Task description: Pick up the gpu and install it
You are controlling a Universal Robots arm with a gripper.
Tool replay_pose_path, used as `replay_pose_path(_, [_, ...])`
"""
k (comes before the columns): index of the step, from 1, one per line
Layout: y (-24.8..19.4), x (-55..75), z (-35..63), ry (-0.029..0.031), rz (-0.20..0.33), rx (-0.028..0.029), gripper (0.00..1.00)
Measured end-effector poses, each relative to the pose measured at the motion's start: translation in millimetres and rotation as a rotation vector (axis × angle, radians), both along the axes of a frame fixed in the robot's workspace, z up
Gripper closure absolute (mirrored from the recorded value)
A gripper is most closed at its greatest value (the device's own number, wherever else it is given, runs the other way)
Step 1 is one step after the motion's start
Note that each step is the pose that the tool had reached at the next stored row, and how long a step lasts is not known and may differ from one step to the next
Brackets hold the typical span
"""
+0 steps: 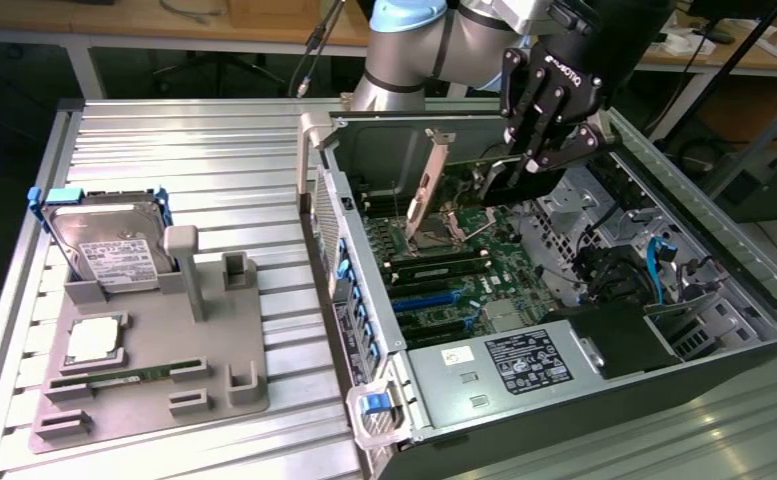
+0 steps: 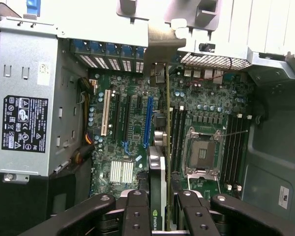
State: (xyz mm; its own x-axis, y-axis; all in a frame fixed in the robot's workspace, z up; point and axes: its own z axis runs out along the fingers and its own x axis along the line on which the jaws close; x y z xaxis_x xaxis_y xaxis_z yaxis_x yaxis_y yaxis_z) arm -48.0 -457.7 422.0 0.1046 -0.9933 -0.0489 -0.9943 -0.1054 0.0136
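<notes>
While held edge-on over the motherboard point(image 2: 132, 128), gpu point(image 2: 158, 196) pinched by gripper point(image 2: 160, 216), inside open pc case point(image 1: 708, 250), approx above slots.

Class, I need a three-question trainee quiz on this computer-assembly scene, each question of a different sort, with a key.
1. True or false: the gripper holds the gpu on edge above the motherboard inside the open computer case.
2. On the grey stand outside the case, which item stands upright? A) hard drive B) keyboard C) fan
3. Fill in: the labelled silver box at the case's near end is the power ____.

Key: 1 true; 2 A; 3 supply.
</notes>
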Motion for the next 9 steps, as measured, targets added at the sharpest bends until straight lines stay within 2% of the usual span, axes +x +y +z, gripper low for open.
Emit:
replay_pose_path(3, [0.0, 0.0, -1.1, 0.0001, -0.009, -0.0001, 0.73])
replay_pose_path(9, [0.0, 0.0, -4.7, 0.0001, -0.068, -0.0002, 0.73])
